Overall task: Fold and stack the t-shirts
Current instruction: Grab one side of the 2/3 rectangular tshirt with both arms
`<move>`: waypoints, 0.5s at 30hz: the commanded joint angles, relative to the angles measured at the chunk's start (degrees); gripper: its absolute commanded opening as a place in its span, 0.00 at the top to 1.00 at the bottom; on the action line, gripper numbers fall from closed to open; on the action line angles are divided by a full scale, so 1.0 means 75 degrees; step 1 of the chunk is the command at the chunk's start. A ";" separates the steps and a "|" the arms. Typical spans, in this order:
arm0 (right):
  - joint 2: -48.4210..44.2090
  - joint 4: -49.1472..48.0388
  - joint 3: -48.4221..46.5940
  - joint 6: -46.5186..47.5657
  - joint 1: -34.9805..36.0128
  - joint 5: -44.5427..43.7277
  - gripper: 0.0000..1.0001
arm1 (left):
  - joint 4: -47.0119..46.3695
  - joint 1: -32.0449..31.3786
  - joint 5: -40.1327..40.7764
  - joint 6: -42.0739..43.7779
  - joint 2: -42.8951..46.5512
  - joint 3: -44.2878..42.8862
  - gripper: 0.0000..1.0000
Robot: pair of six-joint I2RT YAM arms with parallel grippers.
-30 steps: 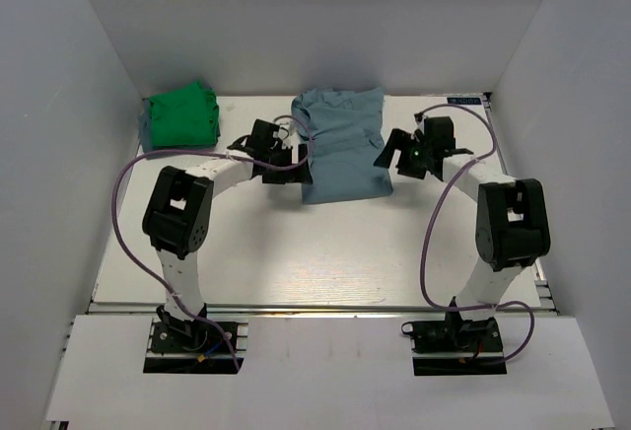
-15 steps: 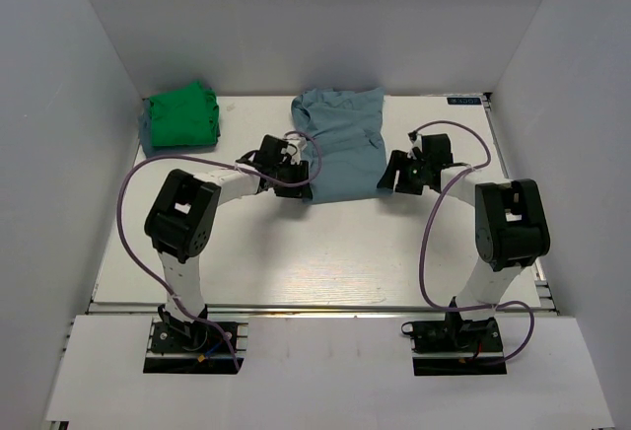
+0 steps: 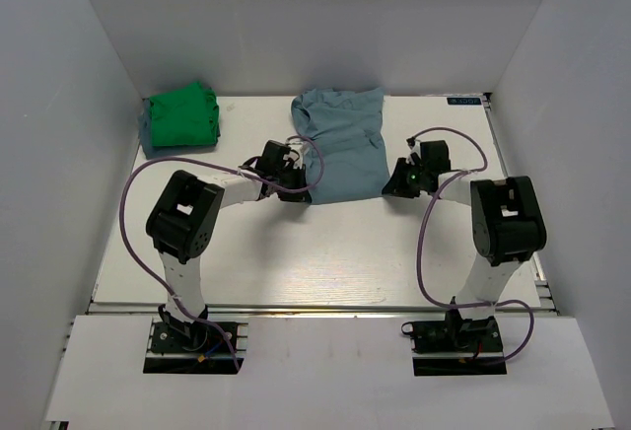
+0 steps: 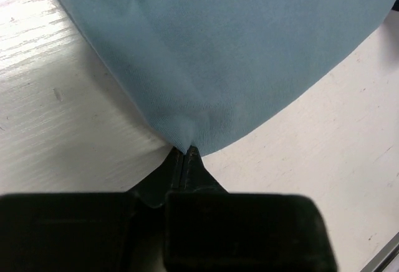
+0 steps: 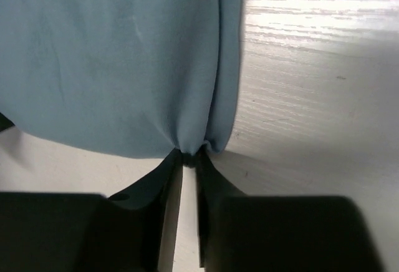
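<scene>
Pinched blue-grey t-shirt [image 4: 237, 53] corner, perhaps doubled

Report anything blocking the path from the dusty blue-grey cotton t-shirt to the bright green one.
Nothing visible does; only bare white tabletop separates the dusty blue-grey cotton t-shirt from the bright green cotton t-shirt.

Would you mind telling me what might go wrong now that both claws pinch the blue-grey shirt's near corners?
The left claw grips only a tiny tip of the blue-grey shirt, which might slip out on lifting.
The right claw pinches bunched layers at its very fingertips; one layer could drop, leaving the fold crooked.
</scene>
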State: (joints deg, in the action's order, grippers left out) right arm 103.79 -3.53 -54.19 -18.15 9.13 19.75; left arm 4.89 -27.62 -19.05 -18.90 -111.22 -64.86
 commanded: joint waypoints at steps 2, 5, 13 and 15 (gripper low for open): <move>0.0247 -0.0466 0.0042 -0.0122 0.0002 -0.0067 0.95 | 0.0064 -0.0056 0.0020 -0.0035 0.0156 0.0082 1.00; -0.0010 -0.0537 0.0310 -0.0135 0.0037 -0.0043 1.00 | 0.0145 -0.0056 0.0020 -0.0035 0.0390 0.0082 1.00; -0.3037 0.1027 0.1564 0.0017 0.0096 -0.0441 1.00 | 0.0847 -0.0360 -0.0027 -0.0176 0.2147 0.0923 1.00; -0.3640 0.1663 0.2079 0.0112 0.0096 -0.0512 1.00 | 0.1117 -0.0443 0.0055 -0.0176 0.3049 0.1205 1.00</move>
State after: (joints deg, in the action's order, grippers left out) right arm 83.96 0.86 -41.76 -18.92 9.82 18.11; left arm 9.30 -30.00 -18.85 -20.12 -98.41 -57.67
